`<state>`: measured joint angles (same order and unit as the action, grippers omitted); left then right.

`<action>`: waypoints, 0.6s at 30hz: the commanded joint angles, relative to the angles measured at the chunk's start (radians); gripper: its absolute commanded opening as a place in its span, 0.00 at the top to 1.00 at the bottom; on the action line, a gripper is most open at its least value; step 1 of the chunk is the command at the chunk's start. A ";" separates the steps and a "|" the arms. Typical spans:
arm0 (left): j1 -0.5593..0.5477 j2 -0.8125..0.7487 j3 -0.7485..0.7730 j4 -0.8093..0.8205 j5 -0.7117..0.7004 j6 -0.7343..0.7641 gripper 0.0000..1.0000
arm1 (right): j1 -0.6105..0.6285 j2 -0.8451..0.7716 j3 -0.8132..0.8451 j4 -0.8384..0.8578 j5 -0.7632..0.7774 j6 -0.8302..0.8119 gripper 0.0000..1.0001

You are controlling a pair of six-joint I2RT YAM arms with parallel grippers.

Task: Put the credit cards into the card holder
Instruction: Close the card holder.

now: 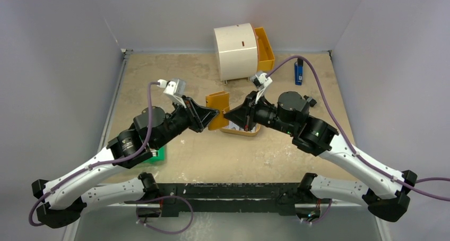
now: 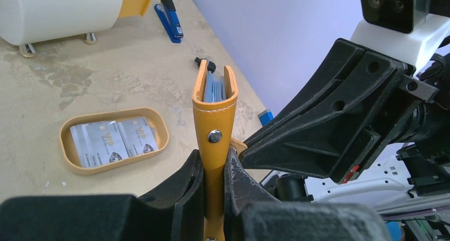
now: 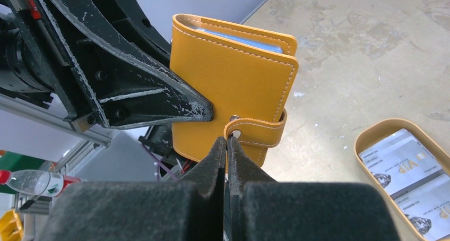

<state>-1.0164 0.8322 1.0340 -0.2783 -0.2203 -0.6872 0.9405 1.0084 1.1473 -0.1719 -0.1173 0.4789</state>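
Observation:
The tan-yellow card holder [image 1: 217,109] [image 2: 215,111] [image 3: 233,71] stands on edge above the table, folded closed, with blue sleeves showing at its top. My left gripper [image 1: 212,115] [image 2: 215,158] is shut on its lower spine edge. My right gripper [image 1: 227,114] [image 3: 227,140] faces it from the right, fingertips pinched on the end of the snap strap [image 3: 257,129]. The strap's end sits off the stud. Two pale credit cards [image 2: 114,140] [image 3: 408,169] lie flat in an oval tan tray [image 1: 241,130] [image 2: 69,164] [image 3: 366,137] on the table below the right gripper.
A white cylindrical unit with an orange drawer [image 1: 236,50] stands at the back centre. A blue stapler [image 1: 299,71] [image 2: 170,18] lies at the back right. A green object [image 1: 158,155] sits under the left arm.

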 commanded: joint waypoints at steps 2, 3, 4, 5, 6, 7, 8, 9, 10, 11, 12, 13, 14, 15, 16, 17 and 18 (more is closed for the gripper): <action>-0.001 -0.042 0.011 0.048 -0.013 0.017 1.00 | 0.000 -0.016 -0.017 0.069 0.016 0.006 1.00; -0.001 -0.048 0.012 0.038 -0.041 0.017 1.00 | 0.000 -0.021 -0.022 0.069 0.014 0.006 1.00; -0.001 -0.053 0.014 0.028 -0.065 0.017 1.00 | 0.000 -0.025 -0.030 0.070 0.010 0.005 1.00; -0.001 -0.058 0.016 0.018 -0.086 0.017 1.00 | 0.000 -0.031 -0.035 0.070 0.004 0.006 1.00; -0.001 -0.062 0.022 0.010 -0.101 0.019 1.00 | 0.000 -0.036 -0.040 0.069 -0.002 0.005 0.99; -0.001 -0.063 0.029 0.001 -0.113 0.022 1.00 | 0.000 -0.042 -0.043 0.068 -0.009 0.005 0.86; -0.001 -0.063 0.037 -0.007 -0.126 0.023 1.00 | 0.000 -0.049 -0.044 0.065 -0.012 0.004 0.77; -0.001 -0.060 0.047 -0.019 -0.134 0.023 1.00 | 0.000 -0.056 -0.044 0.062 -0.012 0.002 0.69; -0.002 -0.056 0.058 -0.032 -0.143 0.026 1.00 | 0.000 -0.064 -0.046 0.060 -0.005 0.003 0.64; -0.001 -0.051 0.068 -0.042 -0.148 0.027 1.00 | -0.001 -0.071 -0.045 0.055 0.004 0.002 0.60; -0.001 -0.047 0.077 -0.051 -0.152 0.028 1.00 | 0.000 -0.078 -0.044 0.053 0.020 0.003 0.57; -0.002 -0.042 0.083 -0.057 -0.155 0.026 1.00 | 0.000 -0.085 -0.046 0.054 0.034 0.008 0.55; -0.001 -0.040 0.089 -0.061 -0.157 0.024 1.00 | 0.000 -0.091 -0.047 0.056 0.056 0.017 0.54; -0.001 -0.038 0.092 -0.067 -0.163 0.021 1.00 | -0.001 -0.096 -0.048 0.062 0.079 0.030 0.53; -0.001 -0.038 0.096 -0.071 -0.173 0.018 1.00 | 0.000 -0.098 -0.050 0.073 0.092 0.042 0.52; -0.001 -0.038 0.100 -0.079 -0.184 0.015 1.00 | 0.000 -0.095 -0.049 0.082 0.106 0.056 0.52; -0.001 -0.038 0.101 -0.083 -0.194 0.013 1.00 | 0.000 -0.088 -0.040 0.084 0.114 0.070 0.51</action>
<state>-1.0168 0.7986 1.0790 -0.3717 -0.3592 -0.6838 0.9413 0.9321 1.0931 -0.1501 -0.0727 0.5007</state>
